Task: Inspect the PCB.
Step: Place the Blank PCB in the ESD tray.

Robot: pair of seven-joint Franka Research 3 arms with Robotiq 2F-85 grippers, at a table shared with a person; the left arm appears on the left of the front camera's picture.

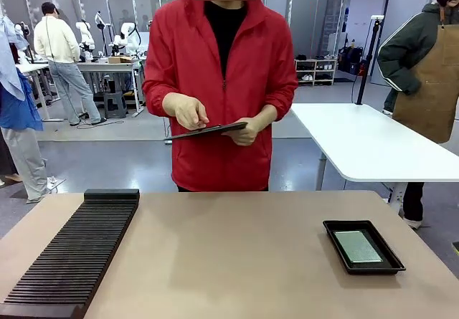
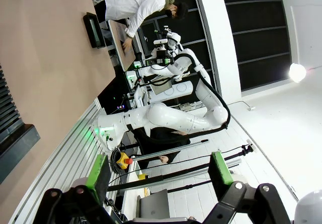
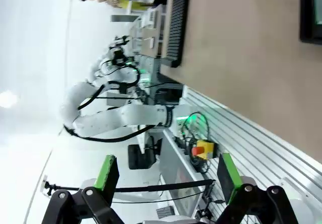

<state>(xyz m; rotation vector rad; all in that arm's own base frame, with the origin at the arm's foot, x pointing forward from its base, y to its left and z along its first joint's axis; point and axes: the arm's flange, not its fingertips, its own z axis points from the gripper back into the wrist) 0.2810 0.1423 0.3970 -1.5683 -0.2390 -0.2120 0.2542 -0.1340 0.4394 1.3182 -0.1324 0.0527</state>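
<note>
Two grippers, left gripper (image 2: 159, 174) and right gripper (image 3: 164, 176), spread wide, grasping nothing; PCB (image 1: 358, 246) lay in black tray (image 1: 336, 242), near right

Left gripper (image 2: 160, 173) wide apart beside table (image 2: 50, 58) edge.

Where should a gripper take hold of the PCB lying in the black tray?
The PCB lies flat inside the shallow black tray, walls close around it. Probably best to come straight down and pinch across its narrower width, since the low walls block a sideways approach.
</note>
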